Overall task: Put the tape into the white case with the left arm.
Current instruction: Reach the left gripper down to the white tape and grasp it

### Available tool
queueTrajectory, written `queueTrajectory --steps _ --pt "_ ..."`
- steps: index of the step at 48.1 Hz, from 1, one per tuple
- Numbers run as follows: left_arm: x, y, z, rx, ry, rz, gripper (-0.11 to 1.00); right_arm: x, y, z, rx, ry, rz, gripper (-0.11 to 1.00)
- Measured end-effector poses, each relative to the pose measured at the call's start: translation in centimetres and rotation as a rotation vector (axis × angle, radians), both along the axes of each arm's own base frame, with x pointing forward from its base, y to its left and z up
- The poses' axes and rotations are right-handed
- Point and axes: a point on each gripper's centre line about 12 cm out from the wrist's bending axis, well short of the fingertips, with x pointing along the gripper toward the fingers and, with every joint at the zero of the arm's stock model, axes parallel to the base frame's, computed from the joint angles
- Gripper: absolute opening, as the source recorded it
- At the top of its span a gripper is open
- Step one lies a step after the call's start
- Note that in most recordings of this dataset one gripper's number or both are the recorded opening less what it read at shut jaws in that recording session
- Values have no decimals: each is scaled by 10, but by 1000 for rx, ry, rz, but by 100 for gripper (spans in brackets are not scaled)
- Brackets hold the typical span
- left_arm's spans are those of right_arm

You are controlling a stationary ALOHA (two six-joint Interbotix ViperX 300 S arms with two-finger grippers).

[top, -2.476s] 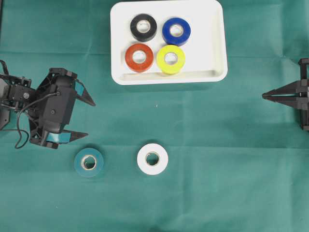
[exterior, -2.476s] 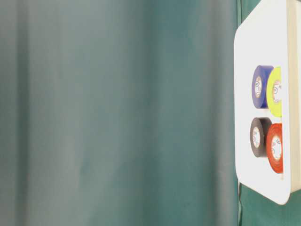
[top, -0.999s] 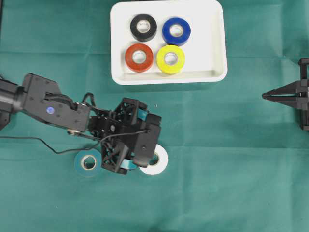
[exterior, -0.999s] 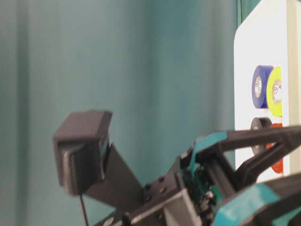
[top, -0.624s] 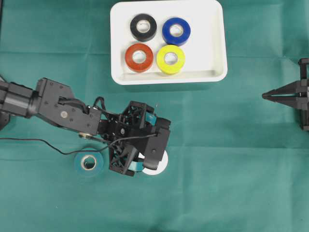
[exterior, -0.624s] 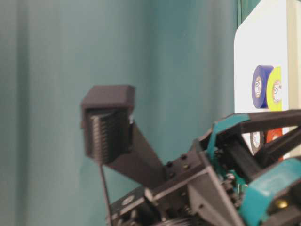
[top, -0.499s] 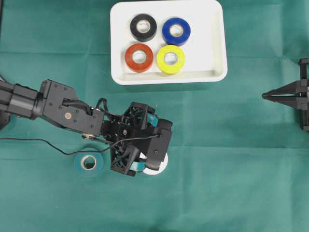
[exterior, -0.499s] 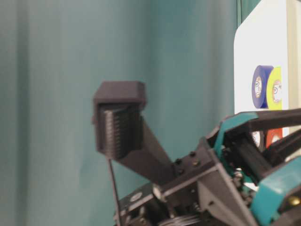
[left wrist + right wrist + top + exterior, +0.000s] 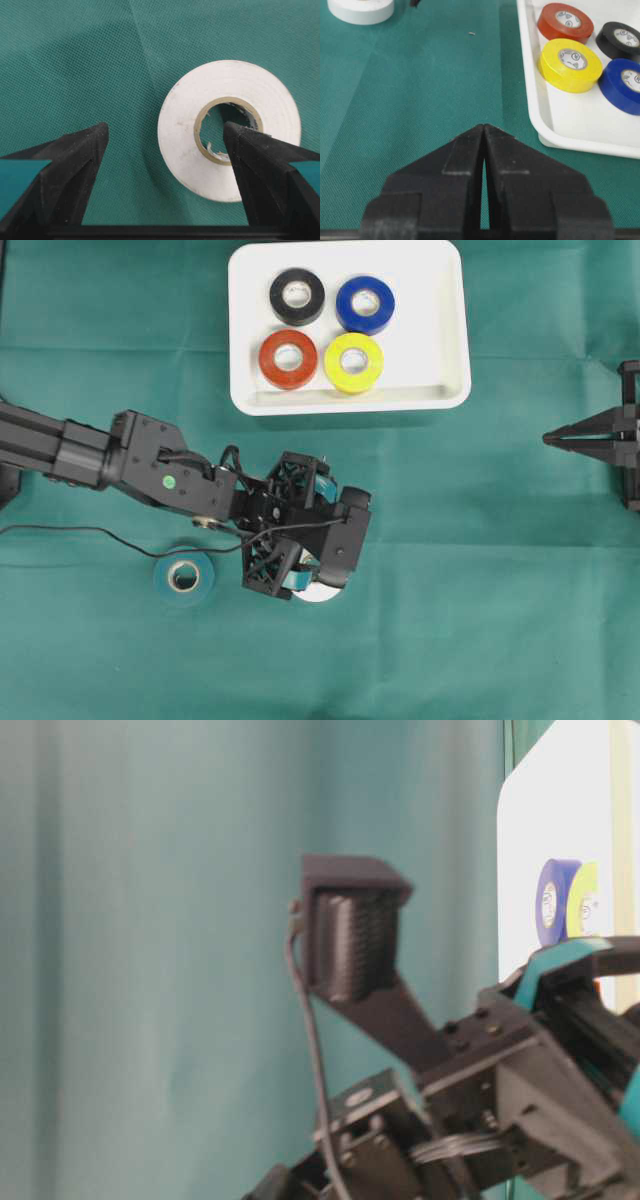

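White tape roll (image 9: 227,131): lies flat on the green cloth of the table (image 9: 480,580), core hole facing up, directly beneath the left hand (image 9: 312,540). In the left wrist view the hand stands wide open and holds nothing. One finger (image 9: 65,170) sits over bare cloth well to the side of the roll; the other finger (image 9: 265,165) overlaps the roll's far rim and part of the core. The roll is therefore off centre between the fingers.

Handling, as judged from its appearance: the roll is light and rigid, a wound band on a cardboard core. It should not deform under grip. The outer face looks smooth and may slip; the flat top gives no hold. Take hold across the outer diameter, fingers on opposite sides of the curved wall. The hand likely needs a sideways shift first so the roll sits centred.

A teal tape roll (image 9: 183,576) lies near, beside the left arm (image 9: 120,455).

Farther off, the white case (image 9: 440,340) already carries black, blue, red and yellow rolls, with bare floor left on its right side.

The right hand (image 9: 484,165) is parked at the table edge, fingers closed together, holding nothing.
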Motion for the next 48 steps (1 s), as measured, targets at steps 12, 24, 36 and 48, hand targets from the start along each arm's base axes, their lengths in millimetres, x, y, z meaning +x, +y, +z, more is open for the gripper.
queueTrajectory --steps 12,24,36,48 --pt "4 3 -13 5 22 8 95 0 0 0 0 0 0 -9" --pt "5 7 -16 6 29 15 94 0 0 0 0 0 0 -9" --pt "5 7 -16 18 26 -1 56 0 0 0 0 0 0 -9" --pt "5 8 -15 30 27 -19 26 0 0 0 0 0 2 -9"
